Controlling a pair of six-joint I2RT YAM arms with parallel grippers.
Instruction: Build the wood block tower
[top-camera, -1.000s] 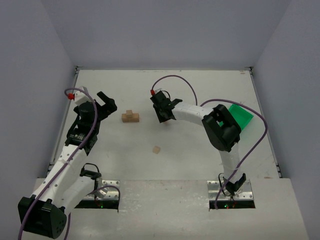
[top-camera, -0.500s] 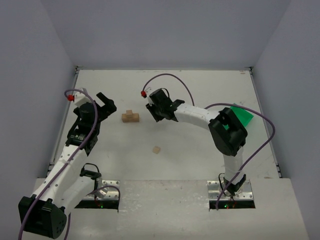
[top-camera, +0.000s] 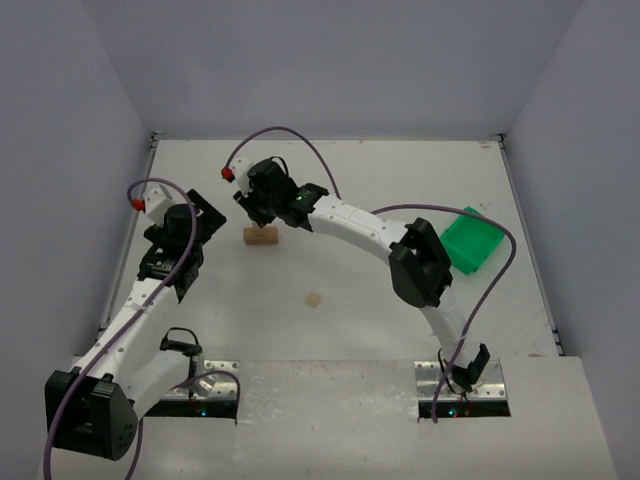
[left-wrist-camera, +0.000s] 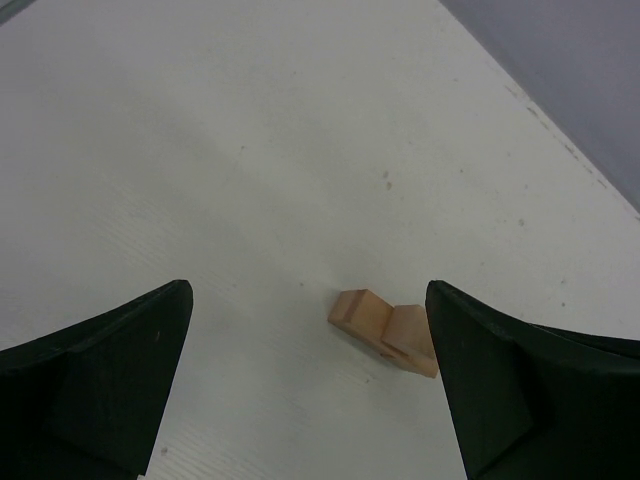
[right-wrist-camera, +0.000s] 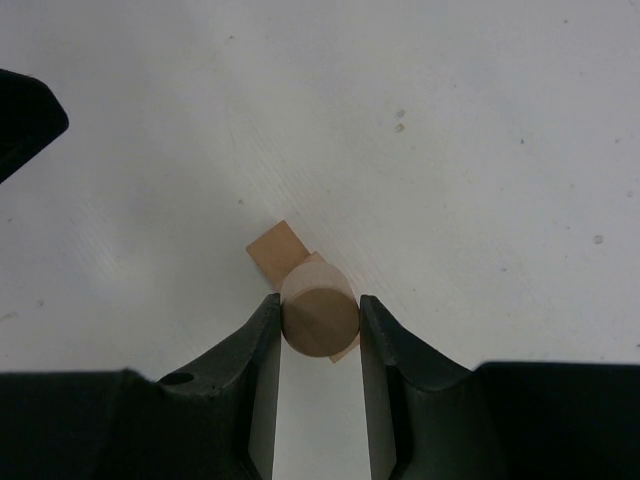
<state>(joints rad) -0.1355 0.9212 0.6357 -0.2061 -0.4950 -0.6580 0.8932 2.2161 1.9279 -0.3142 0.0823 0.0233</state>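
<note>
From above, I'm seeing the right gripper (top-camera: 258, 208), swung left, hovering over the light-tan wooden block tower (top-camera: 261, 235). Left wrist: left gripper (left-wrist-camera: 305, 292) is moving open nearby. Right wrist: jaws are clamping a round tan wooden cylinder (right-wrist-camera: 320, 318), nearing placement.

Your right gripper (right-wrist-camera: 319, 300) has both black fingers (right-wrist-camera: 255, 370) pressed against a round wooden piece (right-wrist-camera: 319, 320), one on each side; you see its flat circular face end-on; behind it, partly hidden, sit pale wooden blocks (right-wrist-camera: 274, 250) on the white table (right-wrist-camera: 450, 150), one square corner poking out to the upper left; whether the piece touches them you cannot tell; a dark shape (right-wrist-camera: 22, 115) cuts into the left edge.
</note>
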